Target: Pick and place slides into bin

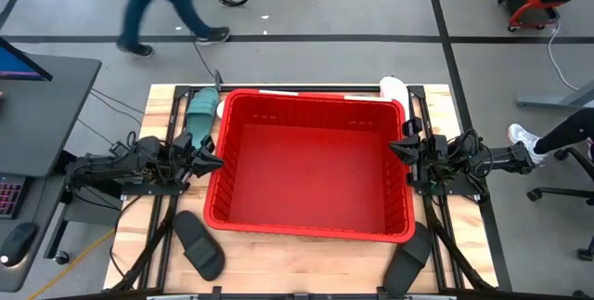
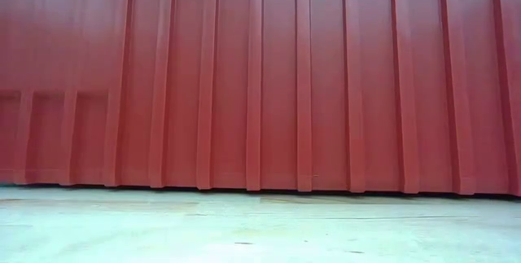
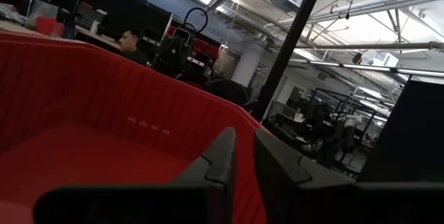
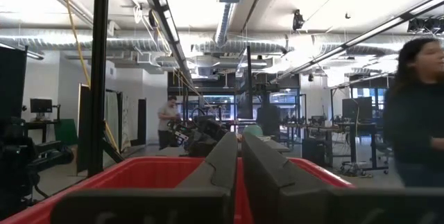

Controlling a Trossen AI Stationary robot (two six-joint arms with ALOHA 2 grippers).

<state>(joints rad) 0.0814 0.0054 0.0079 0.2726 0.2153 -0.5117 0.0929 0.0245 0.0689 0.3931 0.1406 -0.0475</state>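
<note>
Red bin (image 1: 311, 165) fills the middle of my table, nothing in it.
My left gripper (image 1: 206, 151) and right gripper (image 1: 406, 149) hover at its side rims, fingers together, holding nothing; a green slide (image 1: 199, 112), a white slide (image 1: 393, 87) and two black slides (image 1: 200, 244) lie outside it.

Likely a workshop — exposed ducts (image 4: 208, 47), workbenches (image 4: 326, 128)
</note>
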